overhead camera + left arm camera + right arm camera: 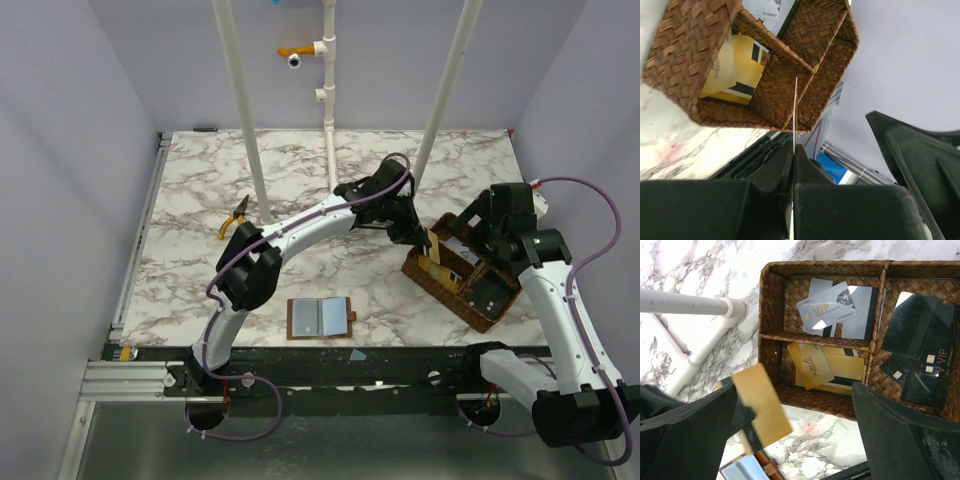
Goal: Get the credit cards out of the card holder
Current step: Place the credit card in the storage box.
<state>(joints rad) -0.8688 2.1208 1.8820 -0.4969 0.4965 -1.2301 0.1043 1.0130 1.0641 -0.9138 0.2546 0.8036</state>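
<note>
Overhead view: whole table point(200, 200); wrist views close, sharing basket point(769, 330).

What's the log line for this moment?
left gripper: shut on yellow card by basket | right gripper: open over basket | card holder: open on table | other cards: in basket

Robot test cell in lab, not home or shop. Marble-print tabletop point(200, 190) boxed in by plain lilac walls point(60, 150) to left, right and beyond left gripper point(428, 243). White plastic pipe frame point(240, 110) stands on table behind gripper. Small orange-handled tap fitted to centre pipe, high and far beyond it. Aluminium rail point(125, 378) and black base bar point(330, 365) well back toward arm mounts. Purple cables point(575, 180) loop along arms. Yellow-handled pliers point(232, 222) lie loose far left of gripper
</note>
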